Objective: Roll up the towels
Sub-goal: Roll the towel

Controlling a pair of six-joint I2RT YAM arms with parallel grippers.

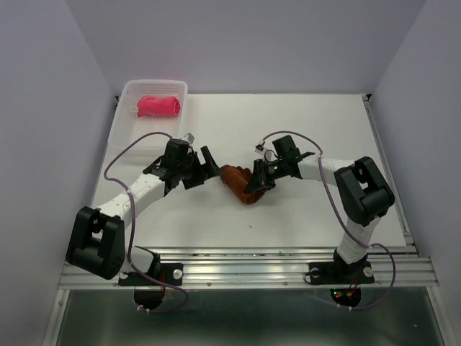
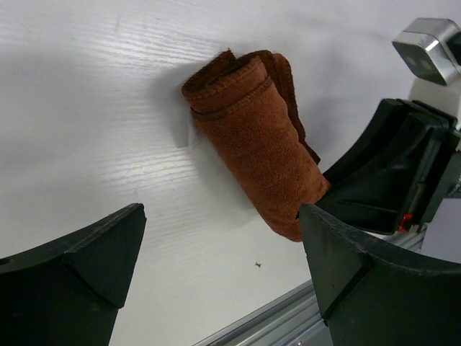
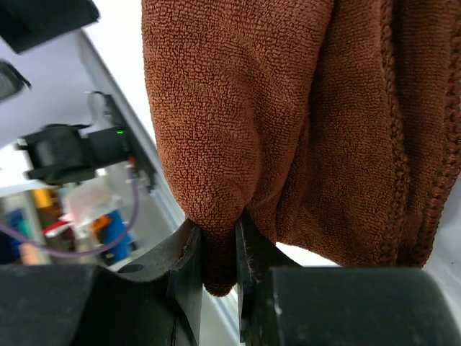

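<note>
Two towels in view. The pink towel [image 1: 158, 106] lies rolled in the basket [image 1: 155, 83] at the far left corner. The brown towel [image 1: 241, 184] sits mid-tabletop [image 1: 324, 130] between the two arms, rolled but slack, with its layered end facing the left wrist camera.

Right jaws: nearly closed, pinching a fold at one end of the brown towel, with cloth bulging above the pinch. Left jaws: spread wide, holding nothing, just beside the towel and not touching it.

Assessment: the roll appears close to done but loose, and an outer flap stands off along its far side.
- The pinch seems to catch one fold only. A grip through all layers would hold the shape better.
- The left jaws are placed to steady the free end, so the roll does not unwind on release.
- Setting the flap edge underneath should keep it shut.

Surroundings: both jaws crowd the same small bundle, so contact between them is the main risk. The left arm stands between the roll and the basket, which is well apart. A dark speck [image 1: 250, 228] on the tabletop is no hindrance
</note>
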